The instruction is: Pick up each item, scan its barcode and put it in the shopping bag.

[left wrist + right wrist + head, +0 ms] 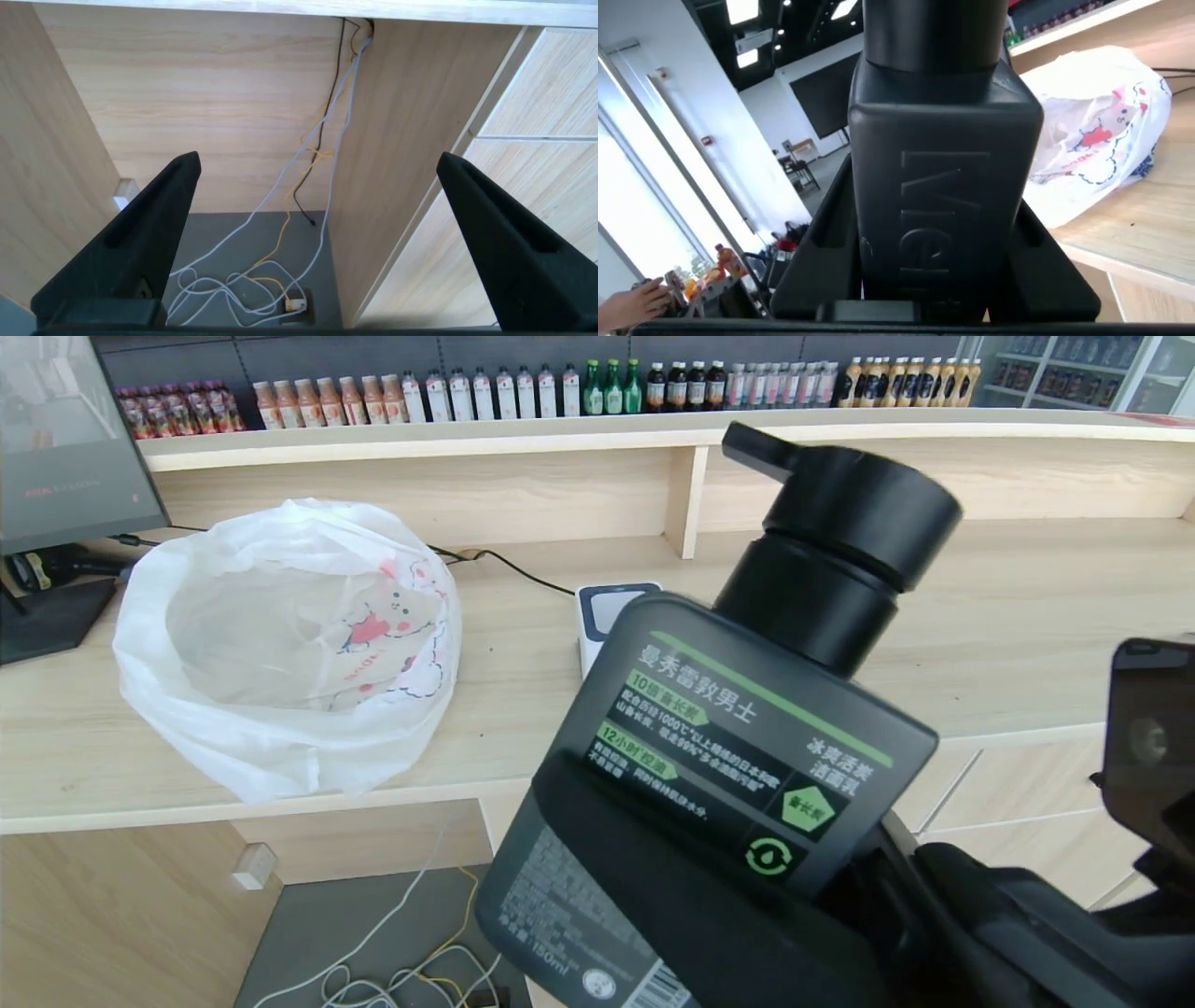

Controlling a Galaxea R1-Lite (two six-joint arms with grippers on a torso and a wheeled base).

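One black pump bottle (738, 737) is held up in the air close to the head camera, tilted so that its single black pump head (840, 504) points up and toward the robot's right. Its label face is turned to the camera, and one barcode (663, 985) shows on that same face near its base. The right gripper (934, 271) holds it low on the body, its two fingers (817, 252) clamped against opposite sides of the bottle. One white plastic shopping bag (280, 644) with a cartoon print sits on the wooden counter (1027, 616) to the robot's left of the bottle and well apart from it, its mouth open upward. One small white scanner (607, 616) with a dark window lies on the counter between the bag and the bottle, its right part hidden behind the bottle. One dark monitor (65, 439) stands at the far left end of the counter. A long row of drink bottles (597, 387) lines the shelf behind, too many and too small to count surely. The left gripper (318, 159) hangs below counter level, its two fingers (140, 243) spread wide apart with nothing between them, facing a wooden recess where a tangle of white, yellow and black cables (271, 271) runs down to the grey floor.
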